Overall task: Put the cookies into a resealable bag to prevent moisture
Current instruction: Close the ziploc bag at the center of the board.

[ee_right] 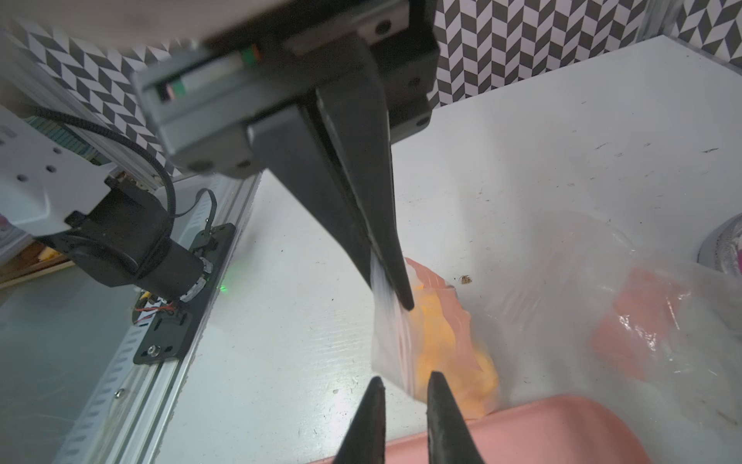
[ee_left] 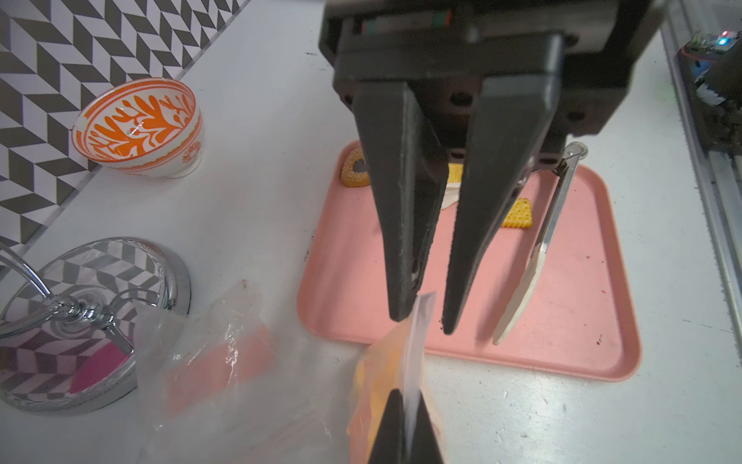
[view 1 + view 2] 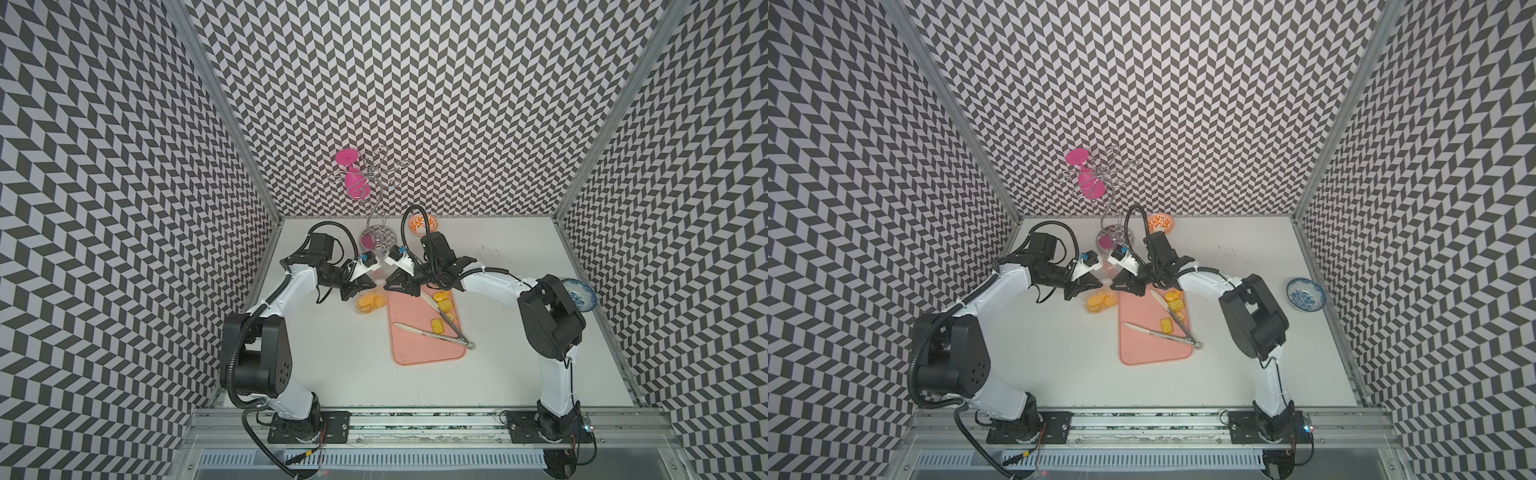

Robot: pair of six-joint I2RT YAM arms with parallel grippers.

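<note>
Bench [image 3: 519,332] carries the pink tray [image 3: 424,353] near centre; the resealable bag [image 3: 362,308] lies off the tray's far left corner. Left gripper [image 1: 392,290] — jaws clamped on the bag's top edge. Right gripper [image 2: 422,323] — jaws slightly apart beside that edge. Cookies [image 3: 370,301]: some inside the bag, others at the tray's far right corner

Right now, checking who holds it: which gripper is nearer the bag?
Left. The left gripper is shut on the bag at its top edge; the right gripper is open at that edge's end.
</note>
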